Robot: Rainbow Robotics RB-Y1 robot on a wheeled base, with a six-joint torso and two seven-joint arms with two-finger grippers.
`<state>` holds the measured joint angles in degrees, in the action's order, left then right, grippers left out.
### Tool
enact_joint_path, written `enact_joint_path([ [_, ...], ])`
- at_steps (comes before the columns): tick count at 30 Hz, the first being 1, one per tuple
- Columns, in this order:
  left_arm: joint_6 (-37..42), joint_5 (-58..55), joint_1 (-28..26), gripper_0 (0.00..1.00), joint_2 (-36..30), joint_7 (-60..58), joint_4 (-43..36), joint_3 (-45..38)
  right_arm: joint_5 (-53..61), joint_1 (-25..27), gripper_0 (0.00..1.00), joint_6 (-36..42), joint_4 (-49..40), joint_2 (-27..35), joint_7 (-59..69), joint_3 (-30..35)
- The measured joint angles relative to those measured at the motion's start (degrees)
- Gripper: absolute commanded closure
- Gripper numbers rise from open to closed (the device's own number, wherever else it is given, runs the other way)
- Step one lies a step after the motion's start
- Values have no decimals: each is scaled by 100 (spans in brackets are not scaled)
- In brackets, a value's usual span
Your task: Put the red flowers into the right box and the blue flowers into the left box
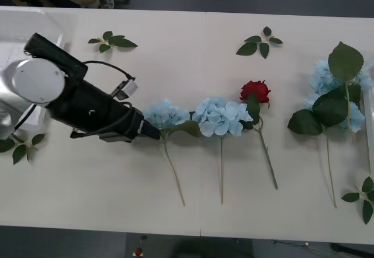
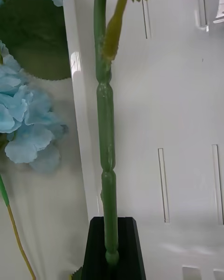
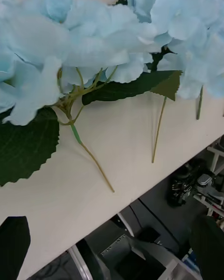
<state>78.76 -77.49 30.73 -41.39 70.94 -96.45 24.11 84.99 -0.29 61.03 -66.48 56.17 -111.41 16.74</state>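
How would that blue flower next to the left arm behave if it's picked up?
The blue flower probably weighs little: papery petals, a thin stem. Its broad head would likely droop from that stem. The left gripper, fingers open, sits beside the head; the soft petals may crush.

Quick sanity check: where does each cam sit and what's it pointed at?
Front: above the arms, looking down at the table; left arm shows, left gripper at a blue flower.
Left wrist: on the left arm, facing that same blue flower; open black fingers at the corners.
Right wrist: on the right arm; right gripper holding a green stem over a white tray.
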Motion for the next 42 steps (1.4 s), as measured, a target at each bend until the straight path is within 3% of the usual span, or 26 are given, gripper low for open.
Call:
enact_joint_path([
  [3, -1, 539, 162, 0, 219, -40, 1, 340, -1, 0, 100, 72, 1, 0, 15, 0],
  [7, -271, 1090, 263, 0, 468, -835, 1, 718, -1, 0, 61, 126, 18, 0, 43, -1],
  [11, -428, 1682, 262, 0, 646, -1062, 44, 859, -2, 0, 42, 124, 23, 0, 45, -1],
  [19, -460, 2423, 303, 0, 1013, -1062, 606, 870, -3, -1, 35, 23, 25, 0, 49, -1],
  [23, -953, 2648, 414, 0, 1023, -1063, 831, 1052, 27, -20, 31, 330, 26, 0, 223, -1],
  [29, -1240, 3179, 626, 0, 1026, -1063, 1127, 1460, 114, -296, 30, 927, -76, 0, 1603, -1],
  [37, -1240, 3702, 646, 0, 1033, -1063, 1127, 1596, 112, -368, 30, 1261, -1265, 0, 3999, -1],
  [42, -1240, 4049, 646, 41, 1065, -1063, 1127, 1615, 112, -496, 30, 1481, -1578, 0, 4385, -19],
])
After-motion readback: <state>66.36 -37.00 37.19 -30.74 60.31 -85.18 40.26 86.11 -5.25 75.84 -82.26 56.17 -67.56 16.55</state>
